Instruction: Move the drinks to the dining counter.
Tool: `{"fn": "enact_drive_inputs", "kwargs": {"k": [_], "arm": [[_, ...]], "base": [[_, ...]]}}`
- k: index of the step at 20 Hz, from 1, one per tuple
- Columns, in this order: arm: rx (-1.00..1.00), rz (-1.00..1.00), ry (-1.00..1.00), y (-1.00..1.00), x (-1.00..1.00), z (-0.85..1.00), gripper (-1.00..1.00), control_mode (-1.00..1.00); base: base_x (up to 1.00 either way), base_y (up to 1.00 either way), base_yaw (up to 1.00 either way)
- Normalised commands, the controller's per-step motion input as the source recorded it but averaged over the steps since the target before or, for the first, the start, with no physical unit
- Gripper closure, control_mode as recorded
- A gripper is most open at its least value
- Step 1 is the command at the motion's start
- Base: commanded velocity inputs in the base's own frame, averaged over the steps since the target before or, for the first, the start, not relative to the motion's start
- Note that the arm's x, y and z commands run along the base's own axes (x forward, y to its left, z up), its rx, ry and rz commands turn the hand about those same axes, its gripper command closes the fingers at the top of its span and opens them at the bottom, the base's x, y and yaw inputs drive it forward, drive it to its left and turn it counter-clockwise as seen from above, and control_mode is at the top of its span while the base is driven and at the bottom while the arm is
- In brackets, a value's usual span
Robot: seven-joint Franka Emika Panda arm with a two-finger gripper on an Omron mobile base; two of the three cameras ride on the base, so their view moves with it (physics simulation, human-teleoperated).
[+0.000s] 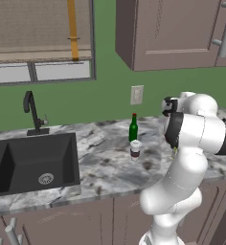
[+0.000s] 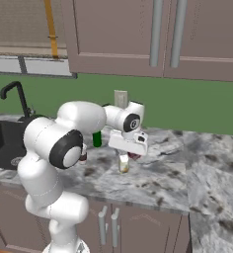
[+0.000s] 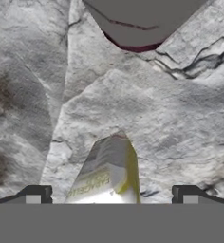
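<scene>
My gripper (image 3: 111,195) is open and points down at the marble, with its two fingertips (image 3: 38,194) on either side of the small yellowish carton (image 3: 109,173), not touching it. From the right base, the hand (image 2: 129,141) hangs just above the carton (image 2: 123,164). A dark-red object with a flat grey top stands just beyond the carton; its red (image 2: 136,156) peeks out behind the hand. The slim green bottle (image 1: 133,128) and the white-topped cup (image 1: 135,149) stand together further left on this counter. The dining counter is out of view.
The drinks stand on a veined marble counter (image 1: 105,167) with a black sink (image 1: 33,160) and black faucet (image 1: 32,112) at its left. Taupe wall cabinets (image 2: 153,34) hang above. A wall outlet (image 1: 137,94) sits on the green wall behind the bottle.
</scene>
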Motion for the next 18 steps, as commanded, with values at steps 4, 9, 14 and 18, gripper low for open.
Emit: {"fn": "enact_drive_inputs", "kwargs": {"k": [4, 9, 14, 18], "arm": [[0.0, 0.0, -0.01, 0.0, -0.38, -0.02, -1.0, -1.0], [0.0, 0.01, -0.01, 0.05, -0.1, -0.11, -1.0, -1.0], [0.0, 0.05, -0.02, 0.01, 0.1, -0.05, -1.0, -1.0], [0.0, 0.08, -0.05, 0.0, 0.0, 0.0, -1.0, -1.0]], "base": [[0.0, 0.0, 0.0], [0.0, 0.0, 0.0], [0.0, 0.0, 0.0], [0.0, 0.0, 0.0]]}}
